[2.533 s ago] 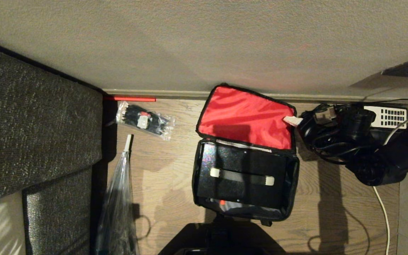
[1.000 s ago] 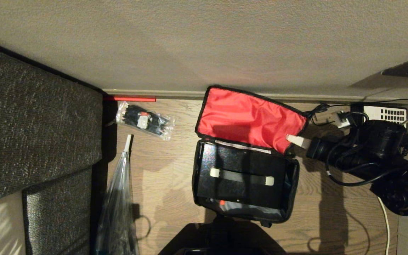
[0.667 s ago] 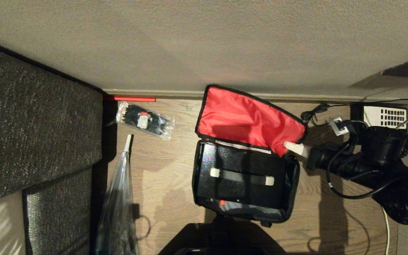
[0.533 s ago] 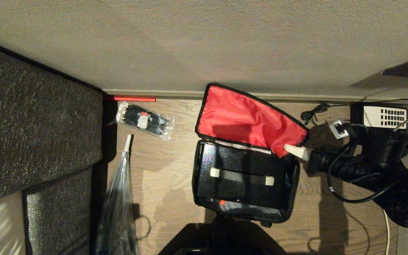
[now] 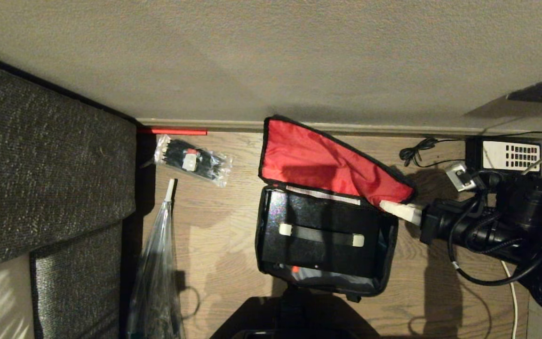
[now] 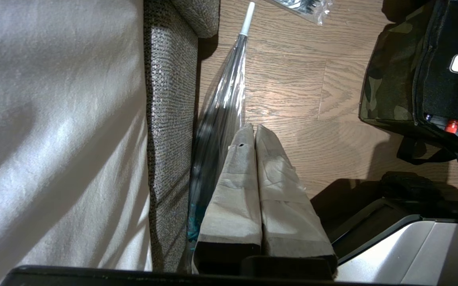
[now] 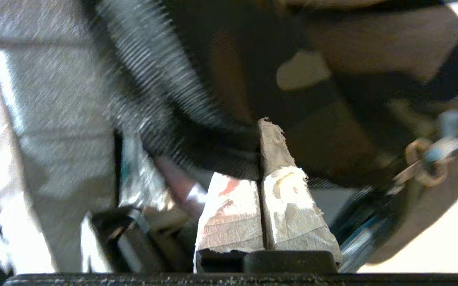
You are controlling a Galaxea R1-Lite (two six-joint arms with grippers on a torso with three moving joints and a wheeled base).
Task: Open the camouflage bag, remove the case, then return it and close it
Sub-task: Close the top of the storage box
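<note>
Right claw [image 5: 393, 207] pinching camouflage bag [image 5: 327, 245] lid edge, prob.; telephone [image 5: 506, 155] & cables [image 5: 417, 151] nearby.

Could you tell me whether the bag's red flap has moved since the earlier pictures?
Yes. The right gripper has pulled the flap's right corner away from the baseboard, down toward the bag opening.

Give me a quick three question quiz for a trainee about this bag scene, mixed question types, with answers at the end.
1. True or false: the bag's lid lies fully shut over the case.
2. Which hand pinches the lid's corner? A. left hand B. right hand
3. Fill in: the lid's lining is ____.

Key
1. False: the lid stands open and the case shows inside the camouflage bag.
2. B: the right hand is shut on the corner; the left hand hangs shut beside the couch.
3. Red.
</note>
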